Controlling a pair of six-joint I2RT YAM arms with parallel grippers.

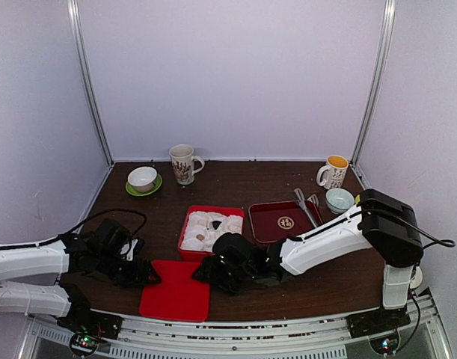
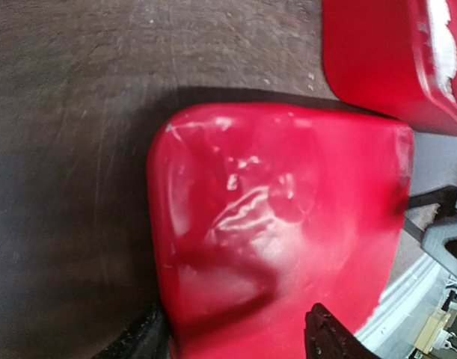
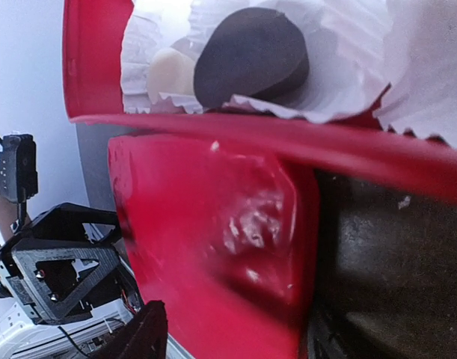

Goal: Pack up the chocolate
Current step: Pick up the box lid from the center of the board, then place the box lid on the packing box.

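A red box (image 1: 189,224) stands mid-table, holding white paper cups with chocolate in them. The right wrist view shows a brown lump (image 3: 250,52) and a cream piece (image 3: 168,75) in cups; a brown piece also shows in the top view (image 1: 212,223). The box's red lid (image 1: 176,290) lies flat in front of the box. My left gripper (image 1: 146,273) is at the lid's left edge, open, with the lid (image 2: 280,217) between its jaws (image 2: 235,340). My right gripper (image 1: 213,273) is at the lid's right edge, open, straddling the lid (image 3: 213,239).
A dark red tray (image 1: 277,223) with metal tongs (image 1: 304,206) lies right of the box. A patterned mug (image 1: 183,163) and a white bowl on a green saucer (image 1: 143,179) stand at the back left. An orange-lined mug (image 1: 334,172) and a pale blue bowl (image 1: 339,200) stand at the back right.
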